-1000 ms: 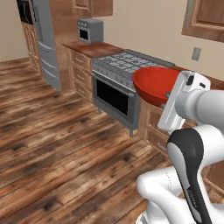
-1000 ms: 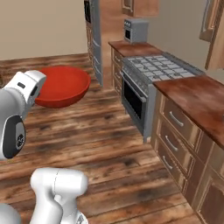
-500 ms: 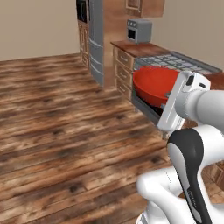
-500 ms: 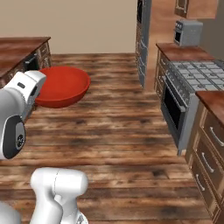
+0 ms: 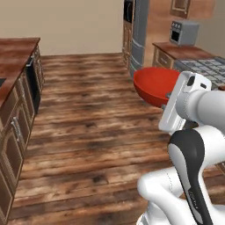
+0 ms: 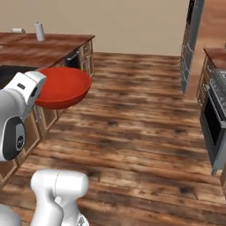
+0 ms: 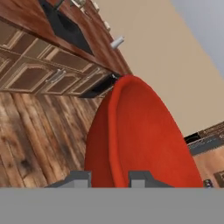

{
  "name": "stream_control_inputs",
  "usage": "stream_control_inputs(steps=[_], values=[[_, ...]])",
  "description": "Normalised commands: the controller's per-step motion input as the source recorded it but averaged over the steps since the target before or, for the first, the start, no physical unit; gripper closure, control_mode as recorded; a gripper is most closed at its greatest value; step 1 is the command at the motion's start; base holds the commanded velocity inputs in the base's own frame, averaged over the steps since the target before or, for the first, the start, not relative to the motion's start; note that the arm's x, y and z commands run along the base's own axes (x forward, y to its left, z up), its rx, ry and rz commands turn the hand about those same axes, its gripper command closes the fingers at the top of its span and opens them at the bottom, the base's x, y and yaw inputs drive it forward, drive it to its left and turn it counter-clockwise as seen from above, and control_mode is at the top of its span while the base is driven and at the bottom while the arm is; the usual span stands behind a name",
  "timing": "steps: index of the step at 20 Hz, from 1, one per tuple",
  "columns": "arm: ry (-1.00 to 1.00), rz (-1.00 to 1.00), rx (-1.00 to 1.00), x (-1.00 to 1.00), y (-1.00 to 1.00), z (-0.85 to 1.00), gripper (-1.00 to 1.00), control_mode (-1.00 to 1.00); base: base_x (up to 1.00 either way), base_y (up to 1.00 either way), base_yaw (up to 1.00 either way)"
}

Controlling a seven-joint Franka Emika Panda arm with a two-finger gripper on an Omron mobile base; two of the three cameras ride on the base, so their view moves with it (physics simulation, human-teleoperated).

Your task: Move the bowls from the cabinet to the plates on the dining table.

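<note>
Tool (image 7: 109,177) tips pinch the rim of the glossy red bowl (image 5: 157,85), nearly closed on it, and the bowl hangs in mid-air over the plank floor (image 5: 88,127). From the right base view it sits just beside a brown tabletop (image 6: 42,50) carrying a white roll (image 6: 39,31), with a steel stove (image 6: 216,128) well apart across the room.
</note>
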Motion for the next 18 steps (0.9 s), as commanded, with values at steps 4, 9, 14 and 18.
stream_control_inputs(steps=[4,9,14,18], values=[[0.0,0.0,0.0,0.0,0.0,0.0,1.0,1.0,0.0,-0.04,0.4],[0.0,0.0,0.0,0.0,0.0,0.0,1.0,1.0,0.0,-0.17,0.41],[0.0,0.0,0.0,0.0,0.0,0.0,1.0,1.0,0.0,-0.35,0.42],[0.0,0.0,0.0,0.0,0.0,0.0,1.0,1.0,0.0,-0.38,0.41]])
